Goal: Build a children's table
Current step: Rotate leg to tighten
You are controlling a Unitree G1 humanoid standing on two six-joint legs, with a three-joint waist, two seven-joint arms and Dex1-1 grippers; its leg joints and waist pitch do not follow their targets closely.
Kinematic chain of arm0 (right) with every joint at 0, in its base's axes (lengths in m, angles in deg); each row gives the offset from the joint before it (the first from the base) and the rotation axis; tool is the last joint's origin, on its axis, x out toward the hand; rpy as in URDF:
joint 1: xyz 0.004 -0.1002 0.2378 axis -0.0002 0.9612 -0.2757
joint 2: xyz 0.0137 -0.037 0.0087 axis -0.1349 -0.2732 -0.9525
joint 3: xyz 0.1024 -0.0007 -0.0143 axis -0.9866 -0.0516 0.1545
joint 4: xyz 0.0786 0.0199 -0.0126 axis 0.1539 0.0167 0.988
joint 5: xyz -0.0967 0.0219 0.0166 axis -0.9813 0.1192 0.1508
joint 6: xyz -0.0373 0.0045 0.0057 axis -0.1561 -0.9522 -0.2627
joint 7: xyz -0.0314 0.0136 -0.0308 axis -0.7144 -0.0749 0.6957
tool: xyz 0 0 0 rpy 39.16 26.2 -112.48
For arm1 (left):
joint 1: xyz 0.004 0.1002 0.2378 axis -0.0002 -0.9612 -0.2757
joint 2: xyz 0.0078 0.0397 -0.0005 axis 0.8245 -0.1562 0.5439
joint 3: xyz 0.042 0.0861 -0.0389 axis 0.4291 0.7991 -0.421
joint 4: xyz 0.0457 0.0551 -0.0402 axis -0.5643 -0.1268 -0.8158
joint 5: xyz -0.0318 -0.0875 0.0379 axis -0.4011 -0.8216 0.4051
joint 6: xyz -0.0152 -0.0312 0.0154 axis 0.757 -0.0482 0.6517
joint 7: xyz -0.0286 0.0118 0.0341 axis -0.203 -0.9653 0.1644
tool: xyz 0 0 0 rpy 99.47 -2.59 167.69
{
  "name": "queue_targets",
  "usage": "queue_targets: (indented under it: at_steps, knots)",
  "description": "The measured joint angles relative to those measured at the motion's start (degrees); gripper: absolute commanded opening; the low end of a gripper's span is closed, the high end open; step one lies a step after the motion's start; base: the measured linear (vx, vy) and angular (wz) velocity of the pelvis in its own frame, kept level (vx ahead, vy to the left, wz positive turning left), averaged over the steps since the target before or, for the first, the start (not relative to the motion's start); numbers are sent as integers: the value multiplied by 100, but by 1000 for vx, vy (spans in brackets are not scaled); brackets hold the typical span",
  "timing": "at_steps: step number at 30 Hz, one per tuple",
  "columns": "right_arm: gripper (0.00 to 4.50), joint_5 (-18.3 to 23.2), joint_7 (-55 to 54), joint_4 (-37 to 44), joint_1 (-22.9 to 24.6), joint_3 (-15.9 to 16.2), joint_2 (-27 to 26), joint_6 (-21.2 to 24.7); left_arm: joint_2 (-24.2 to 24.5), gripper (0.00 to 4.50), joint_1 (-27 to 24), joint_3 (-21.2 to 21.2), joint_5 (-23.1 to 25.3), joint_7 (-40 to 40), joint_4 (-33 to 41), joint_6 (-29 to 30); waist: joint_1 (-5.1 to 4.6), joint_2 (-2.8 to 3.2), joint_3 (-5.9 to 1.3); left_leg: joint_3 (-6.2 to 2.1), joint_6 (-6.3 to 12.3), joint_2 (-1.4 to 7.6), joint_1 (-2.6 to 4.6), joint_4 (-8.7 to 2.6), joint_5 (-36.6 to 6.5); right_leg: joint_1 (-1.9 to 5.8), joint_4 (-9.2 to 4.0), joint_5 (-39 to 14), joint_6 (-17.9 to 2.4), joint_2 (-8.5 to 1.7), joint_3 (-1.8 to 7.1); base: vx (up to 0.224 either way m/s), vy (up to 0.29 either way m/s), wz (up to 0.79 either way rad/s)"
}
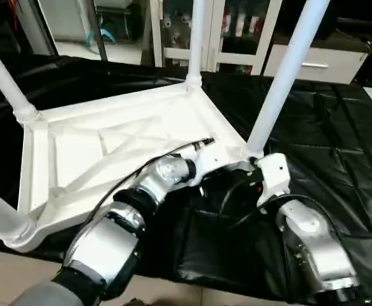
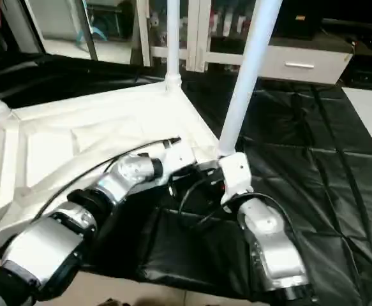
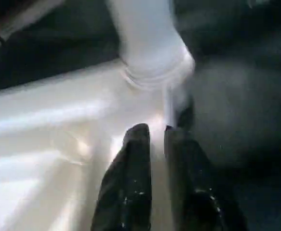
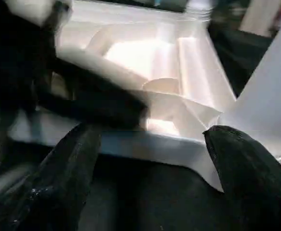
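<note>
One tabletop (image 1: pixel 109 150) inverted; four legs (image 1: pixel 286 73) socketed; left gripper (image 3: pixel 154 139) nearly pressed together, pinching nothing; right gripper (image 4: pixel 150 144) spread.

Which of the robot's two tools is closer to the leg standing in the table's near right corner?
Right. The right tool sits open at the foot of that leg, one finger beside it. The left tool reaches toward the same corner socket from over the tabletop, slightly farther off.
</note>
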Motion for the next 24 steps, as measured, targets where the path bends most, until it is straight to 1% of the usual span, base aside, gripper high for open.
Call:
queue_targets:
  at_steps: [1,2,3,4,5,7,8,9,10,13,15,16,19,21,22,23,24]
  knots:
    - [378,43,108,1,-6,-65,55,39,110,89,-51,-131,-195,188,252,135,-3,-33,-4,2,1,-1,0,2,0,1,-1,0,0,-1,3,0,0,0]
    - [378,78,219,2,-13,-106,112,68,185,99,-202,-281,-428,403,638,332,-8,-55,2,7,2,-3,2,3,-2,2,0,0,-1,-5,9,0,0,0]
    - [378,90,291,-2,-19,-132,189,100,236,99,-300,-364,-600,563,878,516,-2,-79,10,7,2,-5,-1,6,-2,2,0,1,-2,-7,8,0,0,0]
    - [378,119,411,2,-46,-159,273,125,335,122,-576,-513,-913,840,1434,894,-11,-110,20,14,4,-4,2,10,-3,1,4,2,-4,-8,13,0,0,0]
    - [378,166,492,0,-62,-204,330,169,420,122,-771,-574,-1114,1042,1808,1158,-8,-129,24,13,5,-3,0,14,-3,-1,11,0,-6,-8,11,0,0,0]
    - [378,283,653,12,-118,-301,462,216,664,138,-1127,-651,-1443,1413,2482,1716,-4,-162,29,11,4,2,-5,26,-3,-10,27,0,-6,-6,10,0,0,0]
    - [378,322,773,32,-151,-316,537,229,841,150,-1303,-663,-1587,1617,2881,2012,-6,-164,29,12,-3,3,-5,30,-6,-13,35,0,-6,-6,12,0,0,0]
    - [378,377,928,90,-155,-304,638,234,1081,150,-1478,-625,-1706,1857,3320,2294,-12,-165,29,13,-19,3,-4,33,-15,-18,49,-2,-6,-6,16,0,0,0]
    - [378,475,1184,165,-136,-296,804,244,1567,159,-1738,-508,-1776,2222,3948,2636,-25,-174,29,14,-27,5,1,36,-18,-25,74,-12,-3,-5,20,0,0,0]
    - [378,554,1591,177,-74,-317,1098,302,2358,192,-2175,-358,-1743,2756,4755,3214,-14,-186,22,9,-35,9,13,35,-16,-22,91,-18,3,1,18,0,0,0]
    - [378,563,1790,176,-65,-286,1115,303,2701,198,-2441,-198,-1682,2939,5222,3589,8,-187,22,9,-38,8,13,35,-15,-20,93,-18,4,-2,18,0,0,0]
    - [378,565,1906,176,-63,-251,1131,301,2946,205,-2641,-56,-1645,3076,5583,3916,4,-190,20,9,-39,8,14,38,-14,-17,93,-17,3,-2,20,0,0,0]
    - [378,564,2004,173,-51,-226,1156,301,3207,234,-2737,76,-1482,3183,5798,4254,18,-202,15,8,-41,6,13,43,-13,-12,93,-16,4,-3,21,0,0,0]
    - [378,601,2018,174,-52,-166,1152,301,3371,248,-2724,207,-1233,3069,5932,4366,10,-216,6,6,-43,6,18,43,-11,-8,96,-14,4,-2,22,0,0,0]
    - [378,619,2018,173,-52,-135,1144,301,3399,259,-2708,252,-1081,2970,5932,4380,3,-218,4,6,-44,5,23,44,-11,-3,97,-14,4,-2,22,0,0,0]
    - [378,618,2017,173,-52,-109,1127,299,3389,259,-2678,292,-956,2865,5912,4373,1,-222,2,5,-44,5,23,44,-11,-2,97,-13,4,-2,22,0,0,0]
    - [378,617,2019,173,-52,-78,1111,299,3360,279,-2632,358,-880,2821,5901,4356,7,-222,2,3,-44,5,24,44,-11,0,97,-13,4,-2,21,0,0,0]
